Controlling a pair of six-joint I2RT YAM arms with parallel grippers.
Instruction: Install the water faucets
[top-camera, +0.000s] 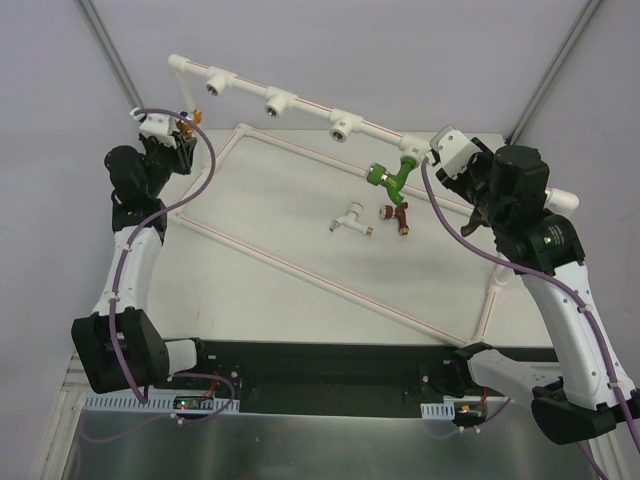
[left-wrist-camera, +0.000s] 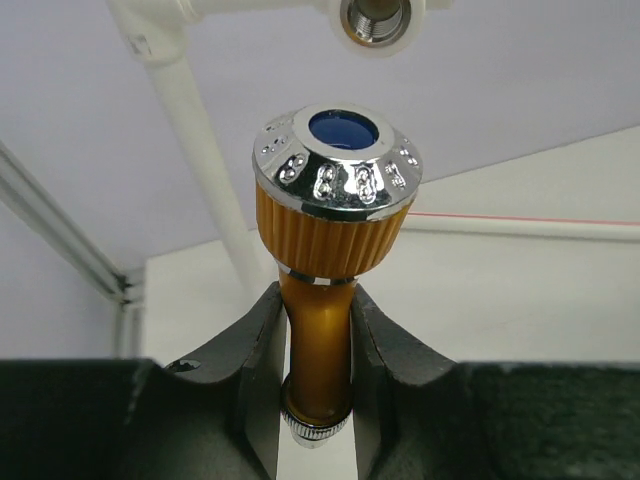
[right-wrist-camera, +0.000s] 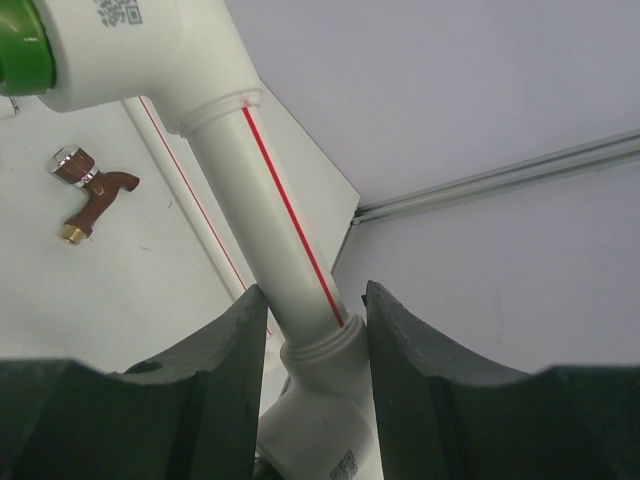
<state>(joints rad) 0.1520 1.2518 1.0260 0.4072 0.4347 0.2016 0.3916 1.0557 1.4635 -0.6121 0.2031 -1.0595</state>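
Left end effector (left-wrist-camera: 318, 335) grips orange faucet (left-wrist-camera: 335, 215); right end effector (right-wrist-camera: 315, 330), pipe (right-wrist-camera: 275, 230).

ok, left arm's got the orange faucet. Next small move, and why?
Probably ease the left gripper toward the open threaded socket. It holds the orange faucet just short of that socket, not yet engaged, while the right gripper clamps the white pipe, steadying the frame.

A robotics lab test cell: a left arm (top-camera: 130, 260) and right arm (top-camera: 560, 290) bolted to a plain white counter (top-camera: 290, 190), blank pale walls (top-camera: 350, 40), metal corner poles (top-camera: 110, 55), and a white pipe frame (top-camera: 310, 108) with loose water faucets (top-camera: 352, 218).
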